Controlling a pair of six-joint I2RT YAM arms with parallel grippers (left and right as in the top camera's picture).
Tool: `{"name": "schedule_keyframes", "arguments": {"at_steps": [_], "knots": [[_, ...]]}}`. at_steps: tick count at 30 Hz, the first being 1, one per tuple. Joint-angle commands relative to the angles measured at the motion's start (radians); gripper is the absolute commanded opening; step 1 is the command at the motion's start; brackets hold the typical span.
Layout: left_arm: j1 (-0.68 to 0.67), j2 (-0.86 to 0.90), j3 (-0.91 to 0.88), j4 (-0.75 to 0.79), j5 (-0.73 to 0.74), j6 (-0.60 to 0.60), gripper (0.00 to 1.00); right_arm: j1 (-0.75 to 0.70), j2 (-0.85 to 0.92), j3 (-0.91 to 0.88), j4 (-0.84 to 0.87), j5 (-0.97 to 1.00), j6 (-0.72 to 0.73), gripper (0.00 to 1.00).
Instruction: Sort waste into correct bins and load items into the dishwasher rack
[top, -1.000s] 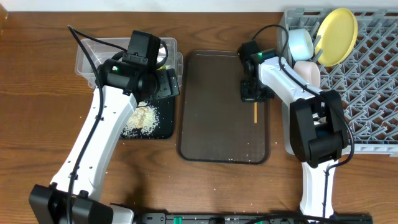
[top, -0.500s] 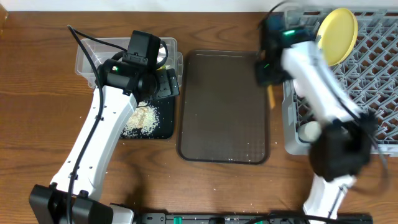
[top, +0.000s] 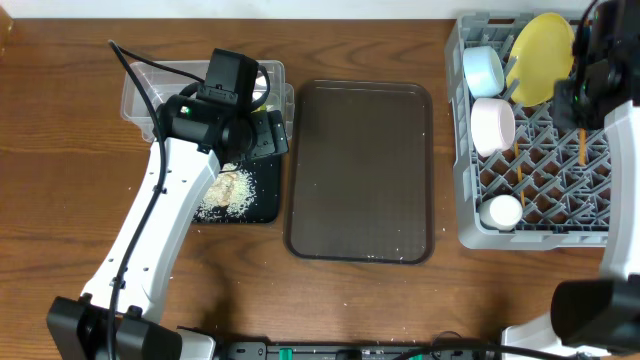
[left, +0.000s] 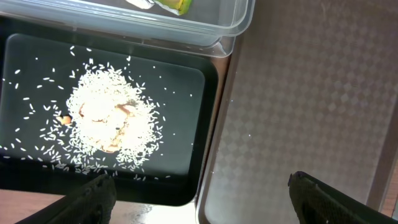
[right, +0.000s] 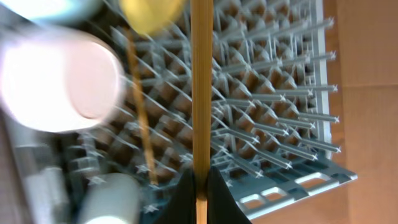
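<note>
My right gripper (top: 583, 98) (right: 200, 186) is shut on a wooden chopstick (top: 582, 148) (right: 201, 74) and holds it over the grey dishwasher rack (top: 470, 215) (right: 280, 124). The second chopstick (top: 519, 172) (right: 140, 112) lies in the rack. The rack also holds the yellow plate (top: 541, 55), blue bowl (top: 483, 68), white bowl (top: 492, 125) (right: 59, 78) and white cup (top: 501, 211). My left gripper (top: 265, 135) (left: 199, 205) is open and empty above the edge of the black tray (top: 262, 205) (left: 205, 124), which holds a pile of rice (top: 225, 190) (left: 109, 118). The clear tub (top: 150, 80) (left: 230, 18) holds a green wrapper piece (left: 174, 5).
The large brown serving tray (top: 360, 170) (left: 298, 93) lies between the black tray and the rack, with a few rice grains on it. Loose grains lie on the wooden table near the tray's front edge.
My right arm has swung from the brown tray's right edge to over the rack, carrying the chopstick. The left arm has not moved.
</note>
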Motion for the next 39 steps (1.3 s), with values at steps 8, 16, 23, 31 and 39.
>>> {"name": "schedule_keyframes", "arguments": {"at_steps": [8,16,23,31,39], "knots": [[0.005,0.003,0.004,-0.002,-0.012,0.002,0.91,-0.045,0.022,-0.230,0.156,-0.058,-0.166,0.04],[0.005,0.003,0.004,-0.002,-0.012,0.002,0.91,-0.043,0.011,-0.232,0.150,-0.158,-0.143,0.79],[0.005,0.003,0.004,-0.002,-0.012,0.002,0.91,-0.006,-0.099,-0.093,0.054,-0.335,-0.086,0.99],[0.005,0.003,0.004,-0.002,-0.012,0.002,0.91,0.021,-0.320,-0.031,0.032,-0.341,0.058,0.99],[0.005,0.003,0.004,-0.002,-0.012,0.002,0.91,0.021,-0.470,-0.031,-0.035,-0.236,0.061,0.99]]}}
